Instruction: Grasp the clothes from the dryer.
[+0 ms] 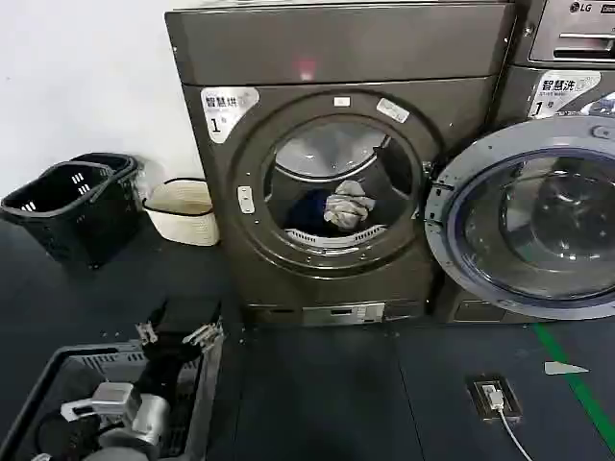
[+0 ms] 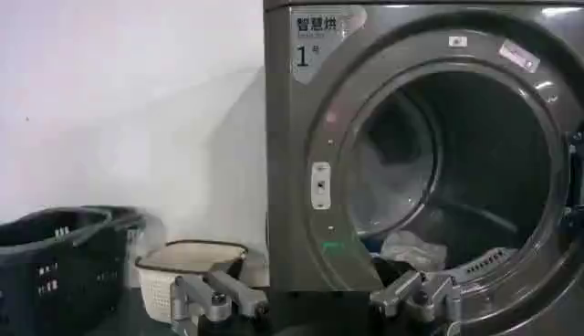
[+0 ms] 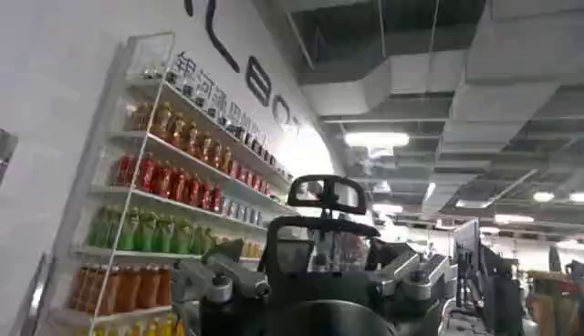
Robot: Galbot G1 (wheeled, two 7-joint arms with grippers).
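Observation:
The bronze-grey dryer [image 1: 336, 58] stands straight ahead with its round door [image 1: 528, 221] swung open to the right. Low in the drum lies the clothes bundle: pale grey-white fabric [image 1: 348, 205] beside a dark blue garment [image 1: 309, 213]. My left gripper [image 1: 178, 334] hovers low at the front left, well short of the porthole, open and holding nothing. In the left wrist view its fingers [image 2: 219, 297] spread wide before the dryer [image 2: 301, 183], and the pale fabric [image 2: 411, 248] shows inside. My right gripper [image 3: 315, 283] points up at shelves and ceiling, fingers apart.
Two black baskets [image 1: 67, 202] and a white basket [image 1: 183, 209] sit by the wall on the left. A grey crate [image 1: 58, 384] lies under my left arm. A floor socket [image 1: 494, 396] and green tape [image 1: 577, 384] mark the floor on the right. An LG machine [image 1: 577, 29] stands at the far right.

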